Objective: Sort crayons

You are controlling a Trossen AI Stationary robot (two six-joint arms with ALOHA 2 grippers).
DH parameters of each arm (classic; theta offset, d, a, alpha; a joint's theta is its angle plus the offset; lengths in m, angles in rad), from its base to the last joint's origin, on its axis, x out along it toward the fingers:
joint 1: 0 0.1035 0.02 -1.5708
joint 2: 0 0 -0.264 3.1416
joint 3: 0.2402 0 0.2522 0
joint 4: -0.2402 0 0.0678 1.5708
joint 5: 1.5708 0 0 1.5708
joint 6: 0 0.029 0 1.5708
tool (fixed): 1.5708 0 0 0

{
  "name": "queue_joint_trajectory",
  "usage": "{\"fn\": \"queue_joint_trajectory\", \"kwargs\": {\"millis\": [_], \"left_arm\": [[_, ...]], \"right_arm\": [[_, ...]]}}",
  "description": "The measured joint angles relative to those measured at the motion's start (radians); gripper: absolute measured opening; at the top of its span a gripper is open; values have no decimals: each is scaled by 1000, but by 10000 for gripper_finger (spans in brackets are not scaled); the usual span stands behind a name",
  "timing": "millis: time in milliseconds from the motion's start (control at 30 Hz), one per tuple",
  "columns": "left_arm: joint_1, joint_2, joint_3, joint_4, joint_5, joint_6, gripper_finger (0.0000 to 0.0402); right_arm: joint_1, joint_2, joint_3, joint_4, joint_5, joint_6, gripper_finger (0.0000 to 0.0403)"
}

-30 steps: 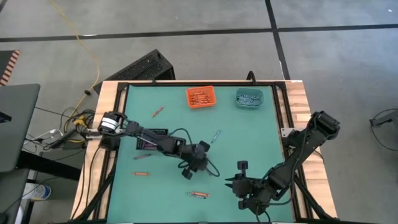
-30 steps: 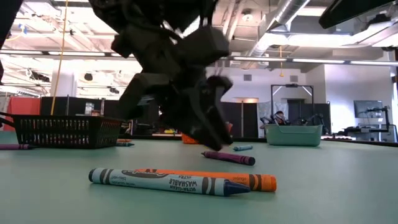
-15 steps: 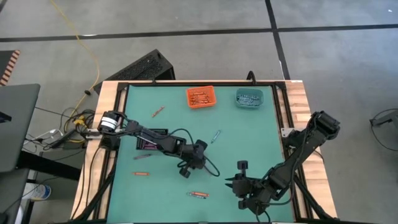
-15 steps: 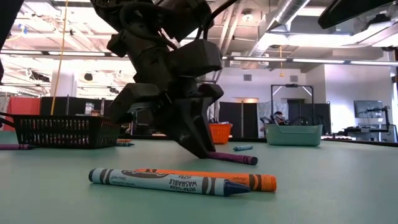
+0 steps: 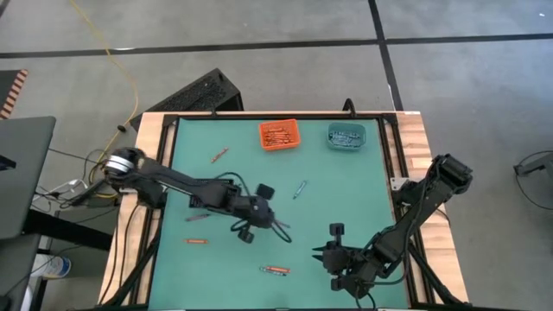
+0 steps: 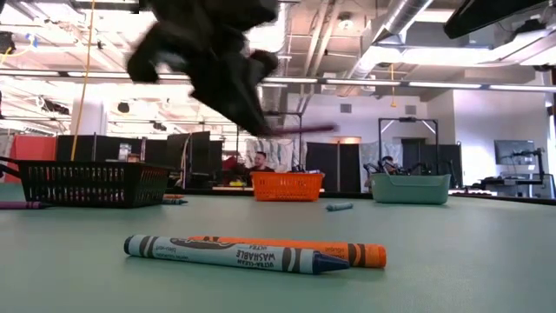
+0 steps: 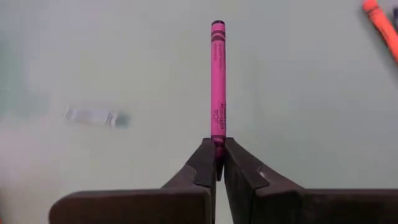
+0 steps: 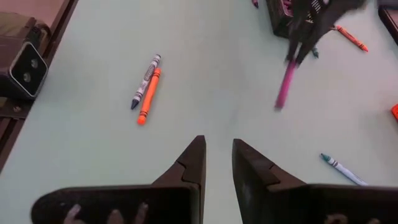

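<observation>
Now, what we see, line by line:

Left gripper (image 7: pixel 216 163): clamped on one end of a pink crayon (image 7: pixel 217 81) — we see it lifted off the green table (image 5: pixel 346 190) near the middle, in the air.
Right gripper (image 8: pixel 216 163): waiting at about 5 o'clock on the table; we see its fingers slightly apart, nothing between them.
Blue and orange crayons (image 5: pixel 276 270): lying side by side, touching, at 6 o'clock.
Other loose crayons: a teal one (image 5: pixel 300 189) just right of centre, an orange-red one (image 5: pixel 219 155) at 10 o'clock, another (image 5: pixel 196 241) at 8 o'clock.
Bins: orange bin (image 5: pixel 278 135) and teal bin (image 5: pixel 346 136) at 12 to 1 o'clock — black basket (image 6: pixel 91 183) at 9 o'clock.
</observation>
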Motion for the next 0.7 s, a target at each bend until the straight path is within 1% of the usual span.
{"fn": "queue_joint_trajectory", "kwargs": {"millis": [100, 200, 333, 433, 500, 567, 700], "left_arm": [[-12, -104, -4, -176, -22, -83, 1], [-31, -190, -4, -367, -67, -212, 2], [-87, -277, -5, -583, -222, -386, 2], [-146, -332, -5, -678, -337, -493, 2], [-184, -362, -12, -657, -384, -535, 1], [-211, -383, -49, -568, -380, -528, 1], [-242, -384, -207, -255, -269, -428, 0]], "right_arm": [[0, 0, 0, 11, 0, 0, 72], [0, 0, 0, 21, 0, 0, 72], [0, 0, 0, 22, 0, 0, 72], [0, 0, 0, 22, 0, 0, 72], [0, 0, 0, 25, 0, -1, 72], [-1, 0, 0, 26, 10, -6, 72], [-5, 0, 0, 30, 41, -8, 72]]}}
